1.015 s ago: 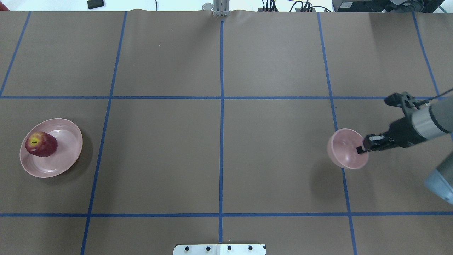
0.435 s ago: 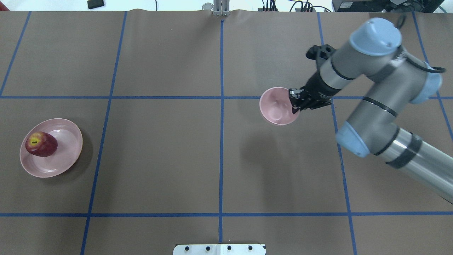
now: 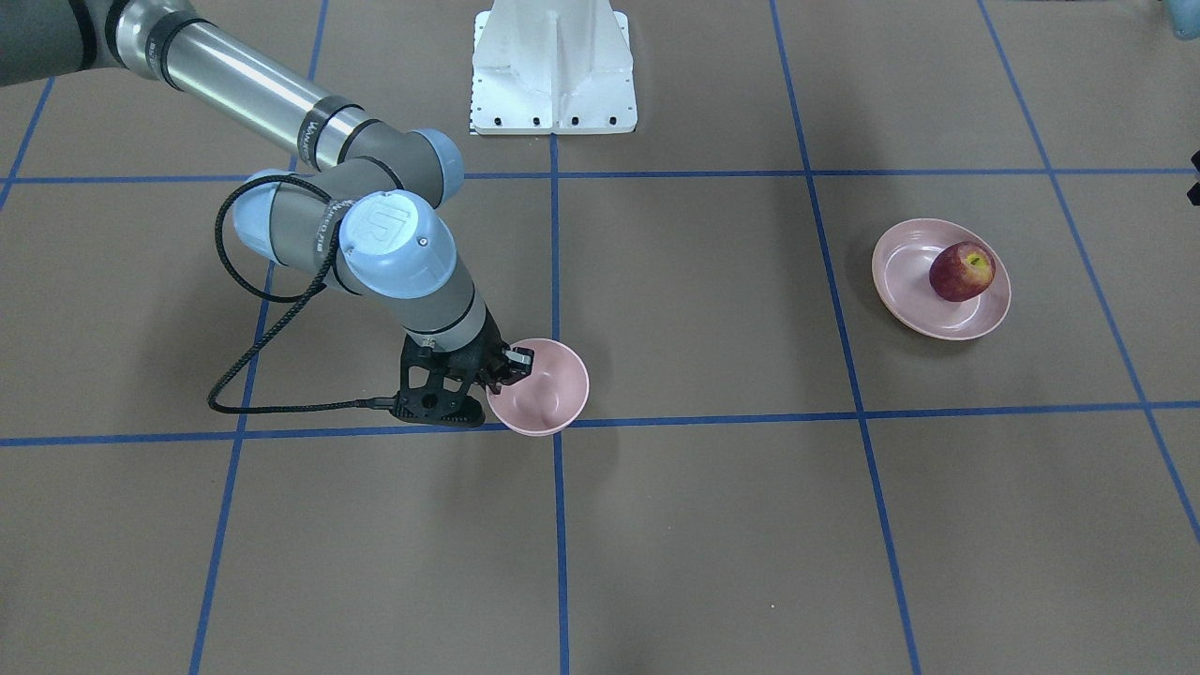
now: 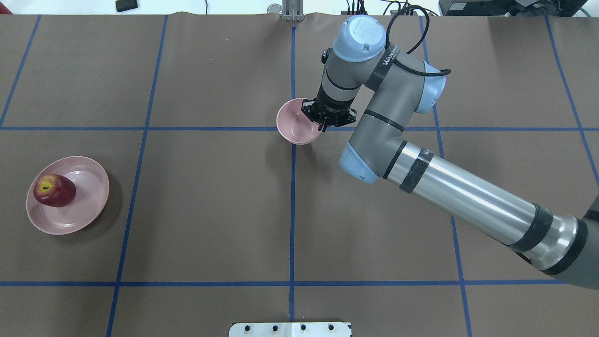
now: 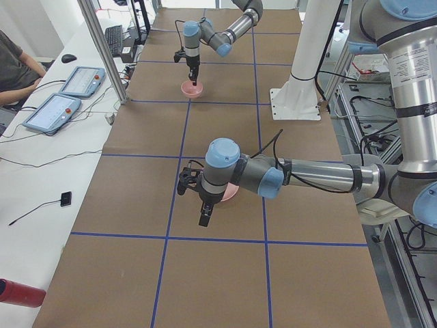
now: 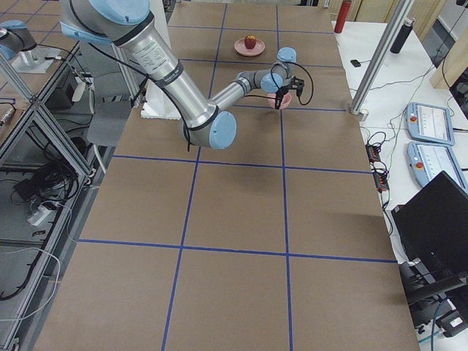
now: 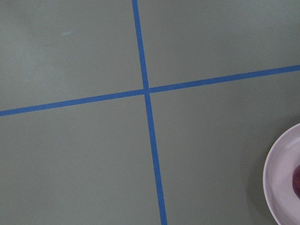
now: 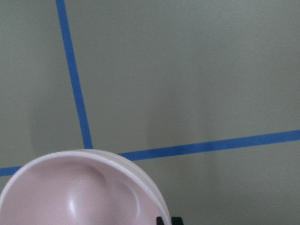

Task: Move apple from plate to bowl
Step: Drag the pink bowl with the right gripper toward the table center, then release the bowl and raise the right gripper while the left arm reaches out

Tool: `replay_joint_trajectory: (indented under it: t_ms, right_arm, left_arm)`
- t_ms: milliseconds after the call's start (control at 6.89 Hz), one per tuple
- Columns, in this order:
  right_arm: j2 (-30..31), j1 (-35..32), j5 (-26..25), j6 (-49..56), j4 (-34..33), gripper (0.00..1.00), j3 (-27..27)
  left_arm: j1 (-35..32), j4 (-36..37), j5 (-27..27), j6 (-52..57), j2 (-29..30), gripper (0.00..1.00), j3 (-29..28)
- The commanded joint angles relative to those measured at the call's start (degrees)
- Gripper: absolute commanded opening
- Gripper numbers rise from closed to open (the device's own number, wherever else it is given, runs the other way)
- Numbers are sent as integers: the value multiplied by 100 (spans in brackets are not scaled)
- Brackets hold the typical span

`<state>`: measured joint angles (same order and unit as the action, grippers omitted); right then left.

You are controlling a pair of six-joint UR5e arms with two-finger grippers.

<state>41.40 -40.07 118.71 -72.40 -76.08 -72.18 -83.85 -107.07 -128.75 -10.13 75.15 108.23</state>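
Note:
The dark-red apple [image 4: 54, 190] lies in the pale-pink plate [image 4: 89, 206] at the table's left; both also show in the front view, the apple [image 3: 961, 271] in the plate [image 3: 905, 281]. My right gripper [image 4: 323, 122] is shut on the near-right rim of the small pink bowl [image 4: 294, 122] at the centre line. The bowl [image 8: 79, 192] is empty. I cannot tell whether it touches the table. My left gripper [image 5: 203, 217] hangs high near the plate [image 7: 279, 183]; it is open.
The brown table cover is marked with blue tape lines [image 4: 292, 201]. The robot's white base plate [image 3: 553, 66] stands at the table's near edge. Cables and a stand [image 4: 292, 11] sit along the far edge. Operator tablets [image 5: 65, 96] lie beside the table.
My right arm has carried the bowl from the table's right side leftward and farther away to the centre line. The bowl's shadow now lies closer under it. Apple and plate have not moved.

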Motion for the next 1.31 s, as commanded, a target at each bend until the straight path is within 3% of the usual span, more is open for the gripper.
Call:
replay_joint_trajectory:
  t_ms: [0,145,290,435,580,725,870,1015,1160]
  right_arm:
    - [-71,131,-173,-185,138,0,134]
    - [-88,175,-190,-291,138,0,134]
    - [-80,175,-199,-327,190,40,134]
    - [-80,167,-199,-518,347,47,134]
    - [-80,158,-199,-555,349,99,107]
    - [-27,-60,-95,-582,296,100,-136]
    - [521,-436,489,-504,218,100,-818]
    - [1293,-962,1183,-277,234,100,-1555]
    - [2127,-1272,1485,483,234,100,-2215]
  left_arm:
    - [0,2,-1,-50,0,98,-3]
    - [0,-7,-1,-59,8,98,5]
    - [0,-7,-1,-207,8,98,5]
    - [17,-7,-1,-313,26,98,-3]
    - [183,-7,-1,-314,26,98,-4]
    - [498,-15,-1,-610,87,98,23]
    - [1093,-372,25,-1762,253,98,58]
    - [1673,-924,95,-2687,255,98,41]
    - [2375,-1164,174,-3148,429,97,-12]
